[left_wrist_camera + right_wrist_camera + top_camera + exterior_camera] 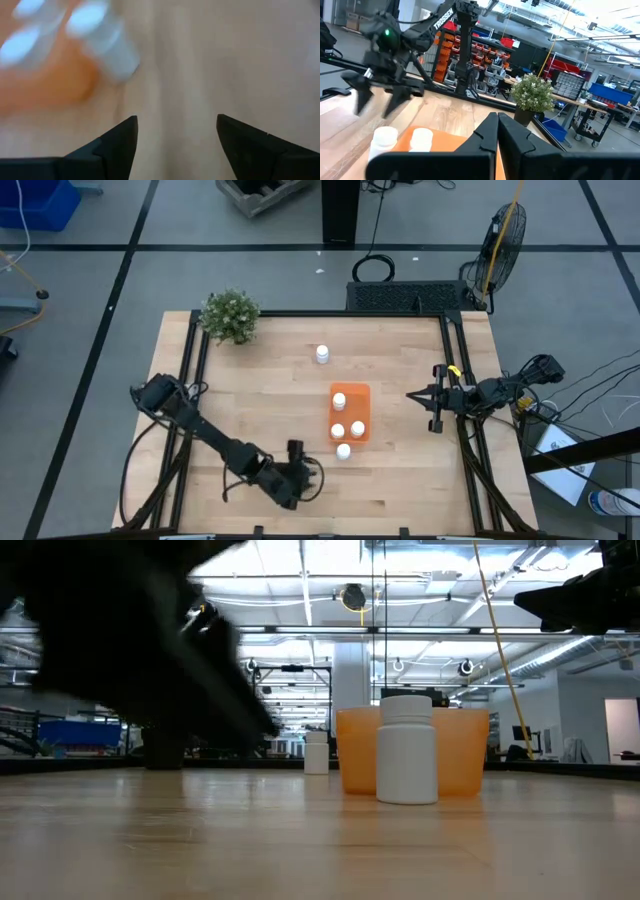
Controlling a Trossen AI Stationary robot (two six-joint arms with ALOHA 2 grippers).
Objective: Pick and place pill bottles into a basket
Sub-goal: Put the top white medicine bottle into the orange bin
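The orange basket [351, 412] sits on the table right of centre and holds three white pill bottles [339, 399]. A fourth bottle [343, 450] stands upright on the wood just outside the basket's near edge; it also shows in the low view [407, 750] and the left wrist view [107, 37]. A fifth bottle [322, 354] stands alone toward the far edge. My left gripper [296, 449] hovers left of the fourth bottle, open and empty [175, 120]. My right gripper [411, 394] is shut and empty, right of the basket [497, 120].
A green potted plant [231, 316] stands at the far left corner. Black rails [452, 370] run along the table's sides. Bare wood lies between my left gripper and the near edge.
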